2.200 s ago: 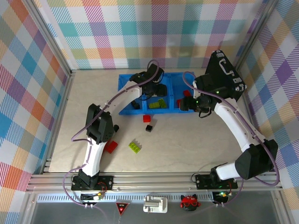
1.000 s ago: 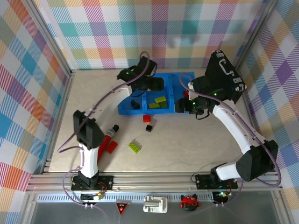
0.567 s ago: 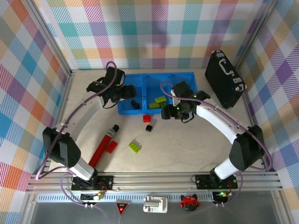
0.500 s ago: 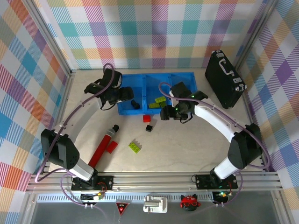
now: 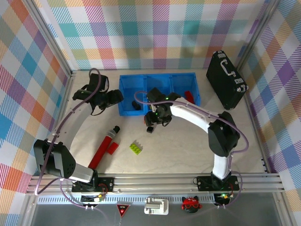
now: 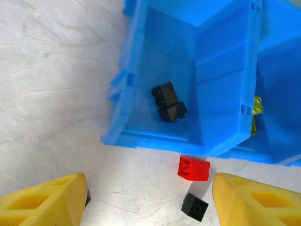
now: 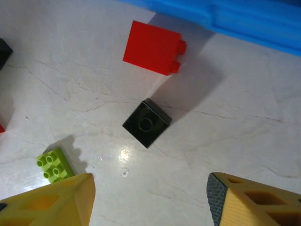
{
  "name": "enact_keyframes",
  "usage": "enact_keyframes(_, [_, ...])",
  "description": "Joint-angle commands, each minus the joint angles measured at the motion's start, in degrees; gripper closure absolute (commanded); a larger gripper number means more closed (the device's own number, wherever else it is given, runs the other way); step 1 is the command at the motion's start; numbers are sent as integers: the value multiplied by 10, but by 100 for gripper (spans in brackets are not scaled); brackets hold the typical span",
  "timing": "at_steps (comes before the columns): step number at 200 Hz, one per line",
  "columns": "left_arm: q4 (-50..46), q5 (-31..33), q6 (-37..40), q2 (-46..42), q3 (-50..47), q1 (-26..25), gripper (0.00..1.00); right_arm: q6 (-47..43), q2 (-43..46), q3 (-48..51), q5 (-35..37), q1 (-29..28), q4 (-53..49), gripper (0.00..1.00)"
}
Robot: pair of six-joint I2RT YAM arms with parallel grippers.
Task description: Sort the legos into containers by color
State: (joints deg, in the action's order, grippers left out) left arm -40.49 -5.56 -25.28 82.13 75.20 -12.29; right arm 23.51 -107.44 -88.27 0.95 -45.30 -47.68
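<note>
R gripper (image 7: 150, 195) swung from bins (image 5: 160, 77) down to black lego (image 7: 146, 123) at their 6 o'clock, jaws wide, empty. L gripper (image 6: 146, 200) backed off to 9, wide too. Next pick likely.

The right arm (image 5: 193, 112) covers much of the middle bin (image 5: 160, 78), its lime brick (image 6: 257, 106) half hidden.

The left gripper (image 5: 114, 97) has swung away from the blue bins (image 5: 160, 76) and now sits to their left. The right gripper (image 5: 150, 120) has left the right bin and now hangs over the small black brick (image 7: 146, 123).
</note>
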Motion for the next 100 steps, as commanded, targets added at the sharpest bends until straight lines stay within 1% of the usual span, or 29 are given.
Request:
enact_keyframes(1, [-11, -20, 9, -31, -7, 17, 30, -2, -37, -33, 34, -19, -20, 34])
enact_keyframes(25, [-12, -26, 12, -39, -15, 27, 30, 6, -69, -42, 39, -34, -13, 33])
enact_keyframes(60, [-11, -28, 11, -42, -26, 28, 30, 13, -100, -50, 57, -45, -15, 32])
enact_keyframes(100, [-24, -28, 6, -41, -40, 19, 31, 15, -102, -44, 46, -45, -6, 32])
